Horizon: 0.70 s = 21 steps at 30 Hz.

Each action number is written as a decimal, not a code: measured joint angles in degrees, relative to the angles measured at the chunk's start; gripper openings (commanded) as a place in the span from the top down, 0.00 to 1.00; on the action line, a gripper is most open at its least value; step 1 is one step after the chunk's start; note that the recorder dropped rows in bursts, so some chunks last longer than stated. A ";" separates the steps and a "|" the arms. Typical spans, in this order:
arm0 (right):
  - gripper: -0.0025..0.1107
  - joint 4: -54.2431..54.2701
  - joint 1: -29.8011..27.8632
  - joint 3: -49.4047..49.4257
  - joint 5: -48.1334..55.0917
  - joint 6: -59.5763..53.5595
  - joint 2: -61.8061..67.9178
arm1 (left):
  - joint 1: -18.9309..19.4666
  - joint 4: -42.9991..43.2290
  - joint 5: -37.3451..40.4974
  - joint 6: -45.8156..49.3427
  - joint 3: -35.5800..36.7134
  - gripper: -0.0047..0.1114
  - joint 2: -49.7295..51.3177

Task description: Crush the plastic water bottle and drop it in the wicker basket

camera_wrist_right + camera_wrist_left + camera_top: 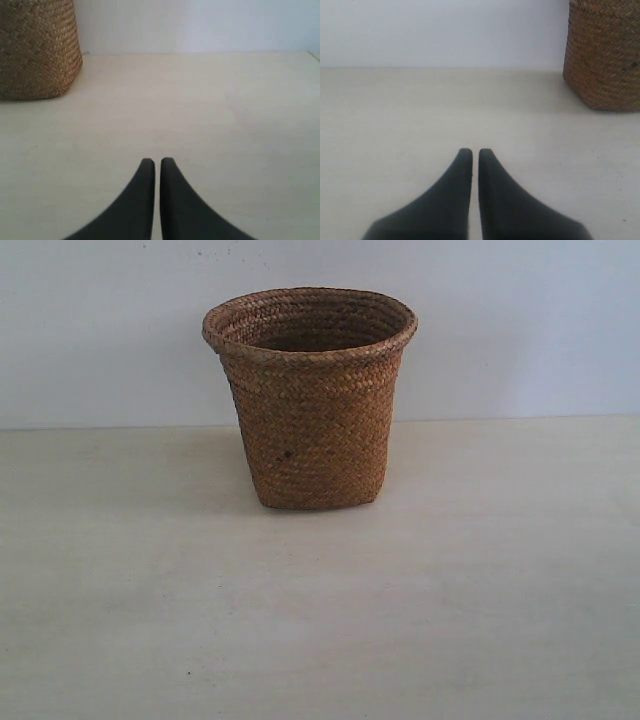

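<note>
1. Black fingers of your left gripper (475,150) are clenched, with only a thin slit between them. They grasp nothing, and the pale table (395,110) lies in front of them.
2. The wicker basket (310,410) stands upright at the middle of the table, near the white wall (100,330). Its mouth is open and it has a small dark spot (288,453) on its side. It is well apart from both grippers.
3. Your right gripper (157,160) is clenched in the same way, also with nothing between the fingers.
</note>
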 measured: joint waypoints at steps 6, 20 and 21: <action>0.97 -0.33 0.00 0.11 0.33 -0.35 0.00 | 0.00 0.00 0.00 0.00 0.00 0.93 0.00; 0.97 -0.44 0.00 0.11 0.33 -0.35 0.00 | 0.00 0.00 0.00 0.00 0.00 0.93 0.00; 0.97 -0.44 0.00 0.11 0.33 -0.35 0.00 | 0.00 0.00 0.00 0.00 0.00 0.93 0.00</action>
